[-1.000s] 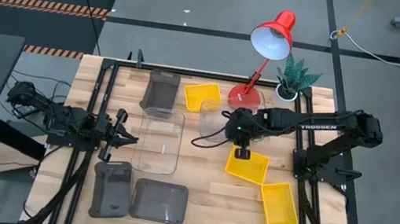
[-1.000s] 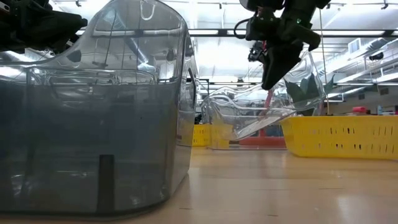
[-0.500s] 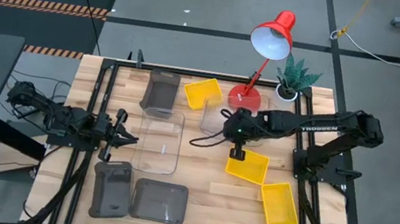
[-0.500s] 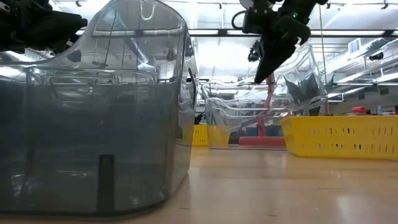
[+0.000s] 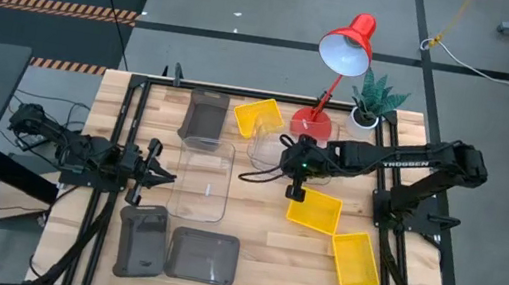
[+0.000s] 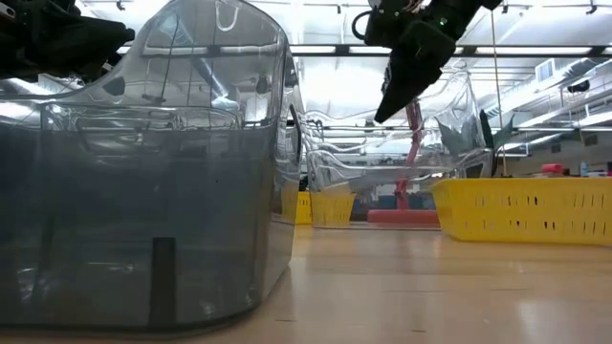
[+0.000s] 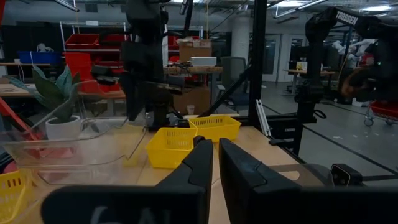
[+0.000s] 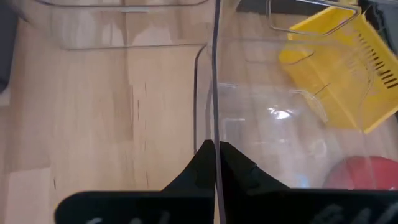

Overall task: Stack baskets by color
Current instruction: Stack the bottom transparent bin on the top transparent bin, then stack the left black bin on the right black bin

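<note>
The right gripper (image 5: pixel 298 165) pinches the thin rim of a clear basket (image 5: pixel 272 149) near the middle of the wooden table (image 5: pixel 251 233).

The see-through basket sits beside the red lamp (image 5: pixel 344 50), close to a yellow basket (image 5: pixel 258 121) with slotted walls. Its smooth walls are hard to see from above. The left gripper (image 5: pixel 155 175) waits at the table's left side, fingers almost closed on nothing, next to another clear basket (image 5: pixel 203 181). A smoky grey basket (image 6: pixel 143 205) blocks much of the low view.

One camera looks straight down, one level across the tabletop, two ride the wrists; all share the table (image 5: pixel 250 243).
</note>
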Robot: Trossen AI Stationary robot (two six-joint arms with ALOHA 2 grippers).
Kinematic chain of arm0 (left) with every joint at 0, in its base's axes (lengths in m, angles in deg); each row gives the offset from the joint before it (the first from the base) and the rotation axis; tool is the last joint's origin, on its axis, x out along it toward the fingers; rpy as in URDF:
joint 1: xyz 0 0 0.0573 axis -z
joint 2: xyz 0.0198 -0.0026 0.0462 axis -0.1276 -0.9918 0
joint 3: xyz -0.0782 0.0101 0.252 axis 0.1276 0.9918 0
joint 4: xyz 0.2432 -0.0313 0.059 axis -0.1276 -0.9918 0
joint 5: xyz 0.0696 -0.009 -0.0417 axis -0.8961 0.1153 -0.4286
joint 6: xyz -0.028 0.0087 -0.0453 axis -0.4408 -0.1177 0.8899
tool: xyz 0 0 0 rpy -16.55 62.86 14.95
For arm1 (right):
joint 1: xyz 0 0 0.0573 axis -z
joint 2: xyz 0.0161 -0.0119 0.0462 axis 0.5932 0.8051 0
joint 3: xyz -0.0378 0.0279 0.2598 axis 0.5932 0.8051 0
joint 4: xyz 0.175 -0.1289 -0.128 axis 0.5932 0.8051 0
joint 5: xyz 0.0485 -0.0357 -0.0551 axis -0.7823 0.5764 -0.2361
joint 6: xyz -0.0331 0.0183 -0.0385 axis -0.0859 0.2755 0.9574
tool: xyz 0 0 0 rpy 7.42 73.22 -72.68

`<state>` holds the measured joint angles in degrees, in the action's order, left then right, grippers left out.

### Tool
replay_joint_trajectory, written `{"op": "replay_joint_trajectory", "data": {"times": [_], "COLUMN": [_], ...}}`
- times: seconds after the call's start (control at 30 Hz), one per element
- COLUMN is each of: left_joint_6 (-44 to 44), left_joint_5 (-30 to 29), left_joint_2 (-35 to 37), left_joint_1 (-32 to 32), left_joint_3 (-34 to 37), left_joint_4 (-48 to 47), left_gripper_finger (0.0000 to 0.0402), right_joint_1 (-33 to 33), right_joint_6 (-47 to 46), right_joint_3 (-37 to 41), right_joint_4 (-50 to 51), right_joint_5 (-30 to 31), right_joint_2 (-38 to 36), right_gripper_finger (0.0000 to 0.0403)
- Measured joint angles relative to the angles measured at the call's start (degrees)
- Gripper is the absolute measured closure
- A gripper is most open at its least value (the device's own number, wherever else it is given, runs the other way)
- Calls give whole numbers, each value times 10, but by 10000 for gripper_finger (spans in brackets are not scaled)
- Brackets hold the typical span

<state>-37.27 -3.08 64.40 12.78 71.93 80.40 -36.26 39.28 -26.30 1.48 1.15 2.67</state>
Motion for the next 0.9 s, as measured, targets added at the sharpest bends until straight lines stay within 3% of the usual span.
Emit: {"op": "replay_joint_trajectory", "data": {"times": [0.17,0.57,0.9], "left_joint_6": [0,0,0], "left_joint_5": [0,0,0], "left_joint_2": [0,0,0], "left_joint_1": [0,0,0], "left_joint_3": [0,0,0], "left_joint_4": [0,0,0], "left_gripper_finger": [371,365,376], "right_joint_1": [0,1,-4], "right_joint_6": [-53,-118,-118], "right_joint_3": [32,48,-43], "right_joint_4": [-12,-47,-19], "right_joint_5": [2,0,28], "right_joint_2": [0,-1,-3], "right_gripper_finger": [371,266,241]}}
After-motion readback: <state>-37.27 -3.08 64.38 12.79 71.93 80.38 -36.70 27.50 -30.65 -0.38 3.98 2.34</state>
